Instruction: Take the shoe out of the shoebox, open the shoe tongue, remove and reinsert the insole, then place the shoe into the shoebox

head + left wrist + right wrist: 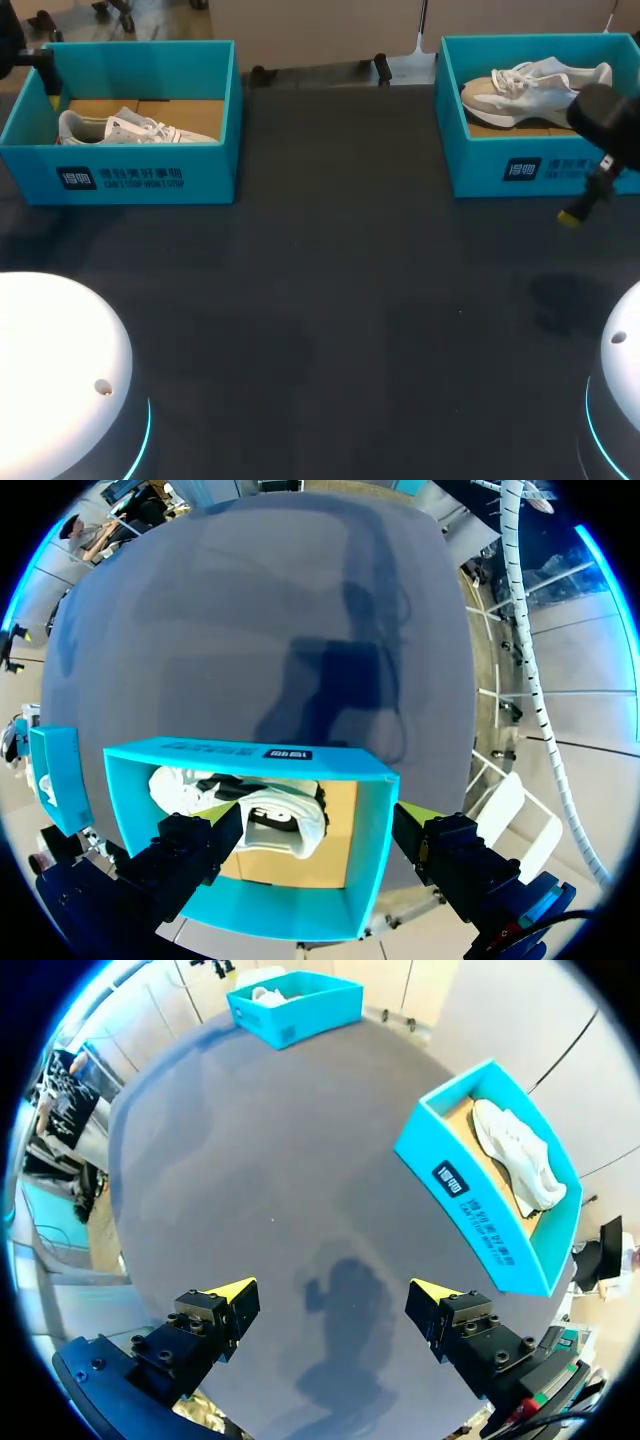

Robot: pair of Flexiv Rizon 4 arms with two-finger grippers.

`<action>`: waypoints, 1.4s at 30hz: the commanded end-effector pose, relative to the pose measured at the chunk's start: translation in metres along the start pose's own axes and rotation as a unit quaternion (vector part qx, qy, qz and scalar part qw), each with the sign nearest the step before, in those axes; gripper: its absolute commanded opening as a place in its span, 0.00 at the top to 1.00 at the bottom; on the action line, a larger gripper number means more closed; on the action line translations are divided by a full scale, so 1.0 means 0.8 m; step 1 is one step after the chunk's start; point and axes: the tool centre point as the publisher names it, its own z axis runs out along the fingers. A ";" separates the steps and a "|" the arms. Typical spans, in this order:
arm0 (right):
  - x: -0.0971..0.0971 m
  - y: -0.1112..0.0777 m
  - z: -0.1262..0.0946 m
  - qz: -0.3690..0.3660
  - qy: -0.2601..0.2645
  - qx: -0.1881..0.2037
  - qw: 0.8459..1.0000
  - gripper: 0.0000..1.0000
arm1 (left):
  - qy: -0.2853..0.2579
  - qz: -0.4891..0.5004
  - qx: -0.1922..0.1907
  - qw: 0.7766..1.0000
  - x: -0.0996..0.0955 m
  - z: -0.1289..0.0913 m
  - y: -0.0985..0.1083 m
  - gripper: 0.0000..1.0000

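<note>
The left gripper (pixel 318 815), fingers (pixel 185 855) spread wide, hangs over the white shoe (pixel 290 815) in the teal cardboard shoebox (pixel 367 852). The right gripper (pixel 335 1300) is spread too. Going down, wide fingers might bump the shoebox.

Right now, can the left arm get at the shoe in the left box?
Probably yes. The left gripper hangs open above the left box, which has no lid, and the shoe lies straight ahead of its fingers with nothing between.
</note>
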 end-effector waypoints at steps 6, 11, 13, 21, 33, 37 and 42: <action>-0.004 0.006 0.003 0.000 0.002 0.011 1.000 0.00 | 0.001 0.000 -0.002 1.000 0.000 0.000 -0.002 0.00; -0.005 0.004 -0.002 0.010 0.003 0.024 1.000 0.00 | 0.001 0.000 -0.002 1.000 0.000 0.000 -0.002 0.00; -0.015 0.004 -0.008 0.050 0.020 0.046 0.998 0.00 | 0.001 0.000 -0.002 1.000 0.000 0.000 -0.002 0.00; -0.062 0.020 -0.027 0.088 0.025 0.095 0.991 0.00 | 0.001 0.000 -0.002 1.000 0.000 0.000 -0.002 0.00; -0.094 0.027 -0.021 0.147 0.037 0.090 0.984 0.00 | 0.001 0.000 -0.002 1.000 0.000 0.000 -0.002 0.00; -0.094 0.027 -0.021 0.147 0.037 0.090 0.984 0.00 | 0.001 0.000 -0.002 1.000 0.000 0.000 -0.002 0.00; -0.094 0.027 -0.021 0.147 0.037 0.090 0.984 0.00 | 0.001 0.000 -0.002 1.000 0.000 0.000 -0.002 0.00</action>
